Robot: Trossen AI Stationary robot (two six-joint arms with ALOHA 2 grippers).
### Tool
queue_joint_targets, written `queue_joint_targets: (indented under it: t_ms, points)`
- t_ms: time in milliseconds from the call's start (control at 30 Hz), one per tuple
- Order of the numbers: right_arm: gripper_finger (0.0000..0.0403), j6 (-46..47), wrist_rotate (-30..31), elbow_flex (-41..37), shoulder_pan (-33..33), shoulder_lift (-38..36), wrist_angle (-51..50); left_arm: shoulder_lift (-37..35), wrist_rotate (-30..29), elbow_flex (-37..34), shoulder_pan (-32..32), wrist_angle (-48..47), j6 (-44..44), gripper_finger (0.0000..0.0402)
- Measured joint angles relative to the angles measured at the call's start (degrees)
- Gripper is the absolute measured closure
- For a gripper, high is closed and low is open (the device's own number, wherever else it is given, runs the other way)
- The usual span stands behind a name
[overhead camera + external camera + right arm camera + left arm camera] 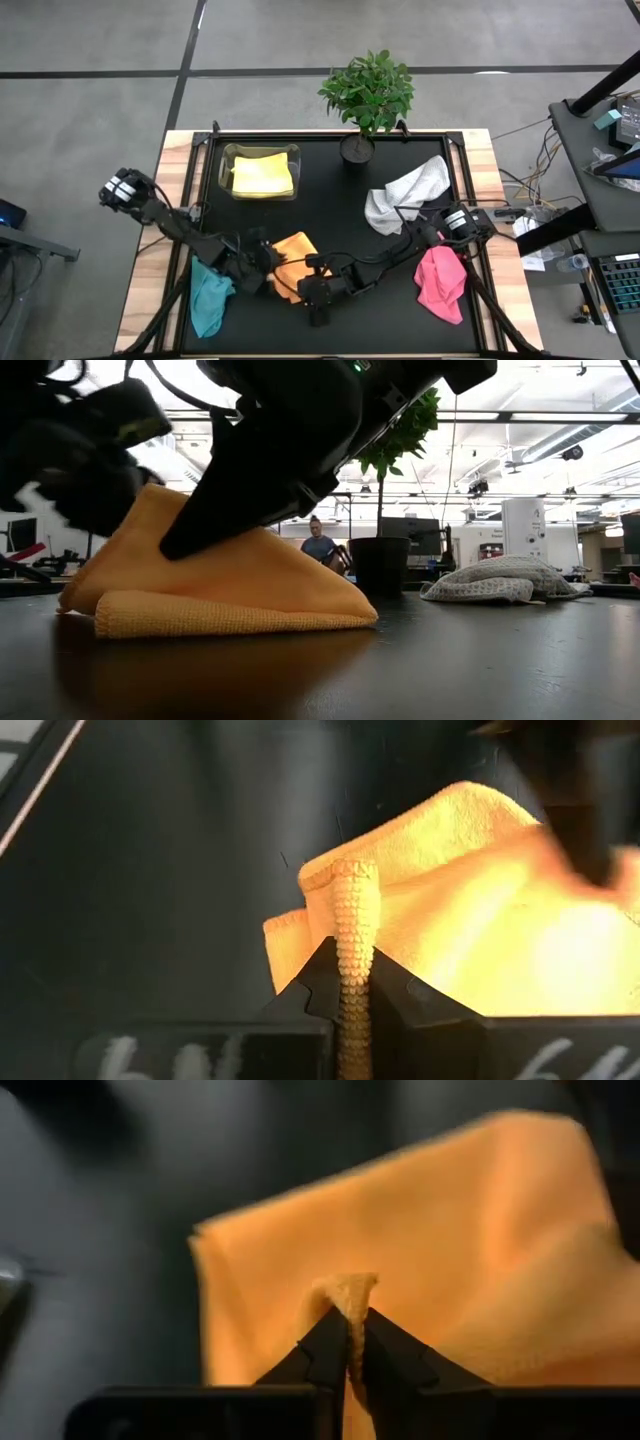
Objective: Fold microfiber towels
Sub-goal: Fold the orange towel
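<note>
Both hands are clamped on the orange towel (296, 252), which lies half folded near the front middle of the black surface (330, 205). The left hand (348, 1342) pinches a small peak of its cloth between closed fingers, and the right hand (352, 982) pinches a thin rolled edge the same way. Each grip holds only a sliver of cloth, so a pull in different directions would likely slip a corner free or drag the fold out of line. The hands also sit close together, so they may bump

The clear box (227, 170) at the back left holds the yellow towel (262, 176), lying flat. The teal towel (209, 297), the pink towel (440, 282) and the white-grey towel (405, 195) lie loose and crumpled on the surface, outside it
</note>
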Motion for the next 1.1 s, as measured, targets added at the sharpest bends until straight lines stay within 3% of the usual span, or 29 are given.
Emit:
queue_joint_targets:
  t_ms: [200, 633, 867, 1100]
  points:
    - [0.0390, 1.3, 0.8, 0.9, 0.0, -0.7, -4.5, -3.3, 0.0, 0.1, 5.2, 1.8, 9.8, 0.0400]
    - [0.0390, 5.1, 18.4, 0.9, 0.1, -6.6, -17.0, -10.9, 0.1, -0.1, 16.4, 1.5, 26.3, 0.0401]
    - [0.0390, 9.5, 16.6, -0.3, 0.7, -5.8, -12.7, -13.6, 2.8, -1.7, 17.3, -1.1, 25.2, 0.0401]
    - [0.0390, 8.6, 10.3, -0.6, 1.3, -1.2, -4.8, -14.0, 16.9, -2.0, 17.4, -3.6, 24.3, 0.0384]
